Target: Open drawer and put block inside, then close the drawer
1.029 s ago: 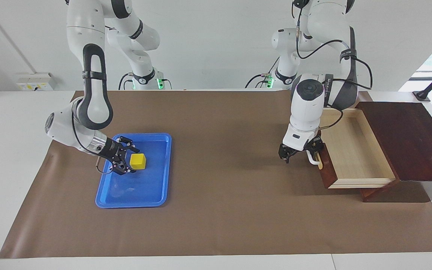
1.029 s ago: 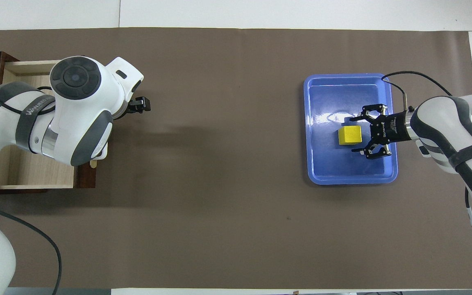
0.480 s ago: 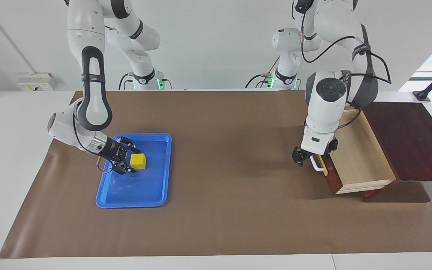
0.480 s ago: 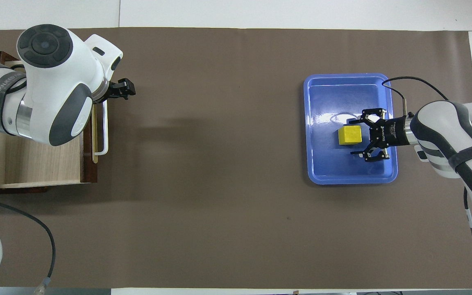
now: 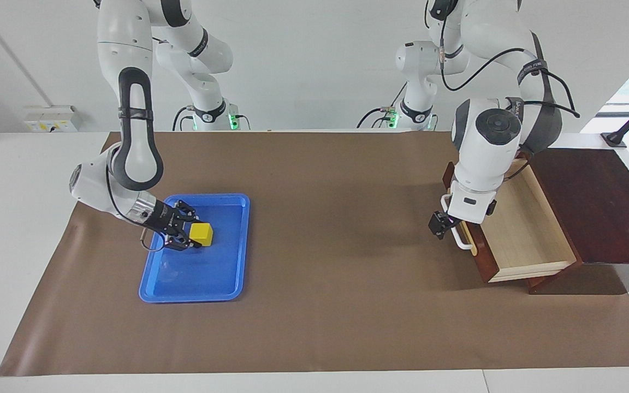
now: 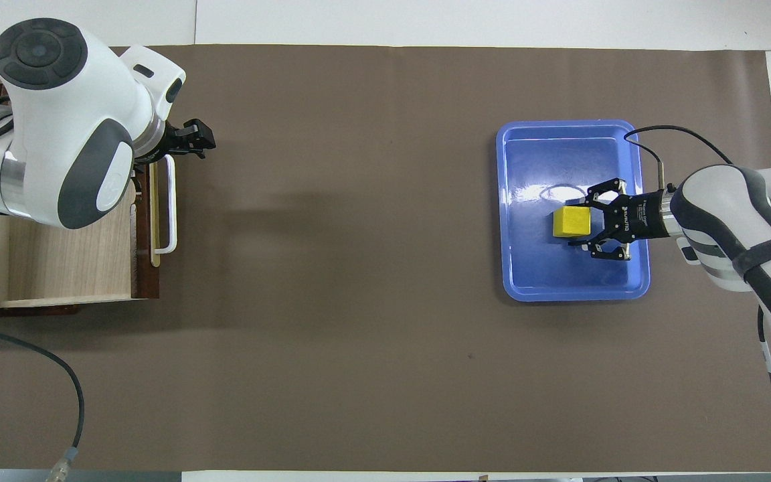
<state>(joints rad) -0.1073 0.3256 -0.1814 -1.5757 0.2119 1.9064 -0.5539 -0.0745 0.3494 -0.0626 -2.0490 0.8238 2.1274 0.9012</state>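
While the drawer (image 5: 516, 229) stands open, handle toward the tray (image 5: 221, 278), the right end effector (image 5: 188, 234) closes around the block (image 5: 201, 233).

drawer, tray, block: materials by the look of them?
Drawer: looks like wood, pale grained interior, dark reddish-brown front, white bar handle, material unclear. Tray: probably glossy blue plastic, since it shows glare and rounded moulded rims. Block: matte yellow, with no grain visible, so painted wood or plastic; cannot tell which.
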